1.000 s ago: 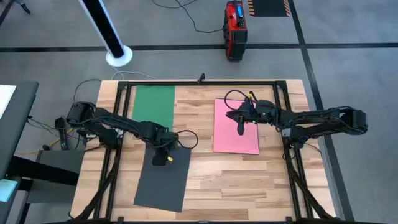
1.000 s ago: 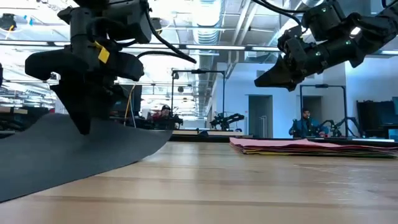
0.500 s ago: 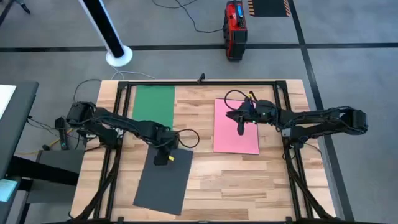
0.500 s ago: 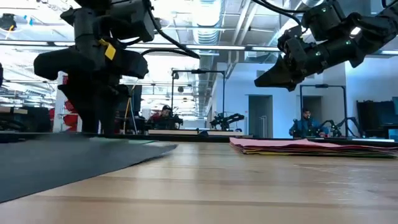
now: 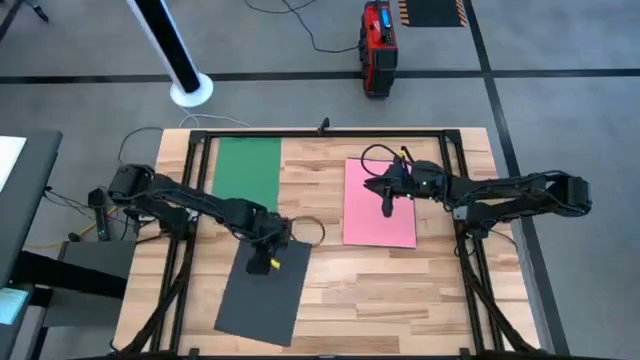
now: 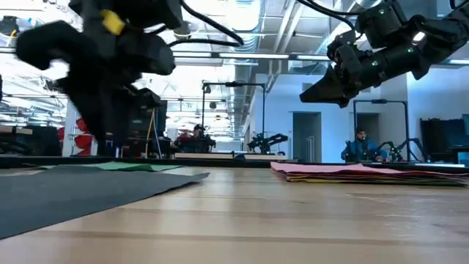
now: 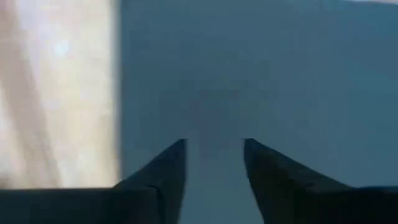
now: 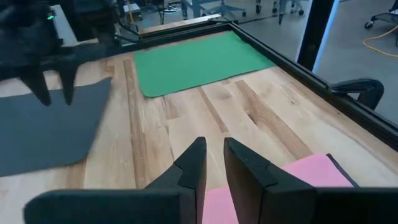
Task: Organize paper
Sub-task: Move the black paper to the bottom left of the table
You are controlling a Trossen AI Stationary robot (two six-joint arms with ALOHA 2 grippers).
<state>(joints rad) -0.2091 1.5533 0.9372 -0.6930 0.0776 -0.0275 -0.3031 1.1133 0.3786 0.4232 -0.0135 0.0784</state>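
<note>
L gripper (image 5: 262, 262) open over grey sheet (image 5: 258, 296)

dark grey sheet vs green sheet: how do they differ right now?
The dark grey sheet lies near the table's front edge, skewed to it; the green sheet lies at the back, square with the frame. The left gripper, fingers open, is over the grey sheet's top edge; nothing is over the green one. Both lie flat, similar in size.

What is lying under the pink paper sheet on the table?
Under the pink sheet the low view shows the edges of more stacked sheets, one yellowish. Their number is unclear, but a dark one's edge also shows.
</note>
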